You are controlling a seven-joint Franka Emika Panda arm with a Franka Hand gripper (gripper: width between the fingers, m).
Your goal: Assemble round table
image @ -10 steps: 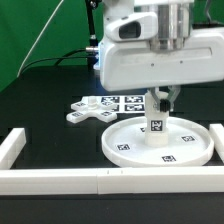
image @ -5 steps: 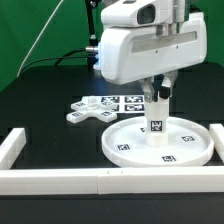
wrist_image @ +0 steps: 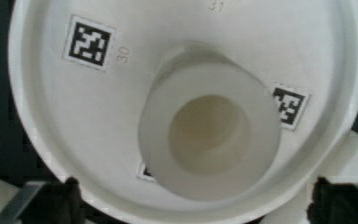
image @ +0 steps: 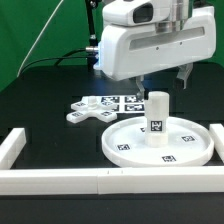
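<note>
The short cylinder leg (image: 157, 118) is standing upright at the middle of the large round disc (image: 130, 135), its long axis vertical and its top end pointing at the gripper (image: 162, 84) above. The fingers (image: 183, 76) are being held wide apart, clear of the leg. The cross-shaped base (image: 88, 112) is lying just beside the disc, on the exterior view's left.

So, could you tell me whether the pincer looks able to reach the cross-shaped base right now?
Probably yes: the pincer hangs open and empty above the leg, and the cross-shaped base lies uncovered on the table beside the disc.
</note>
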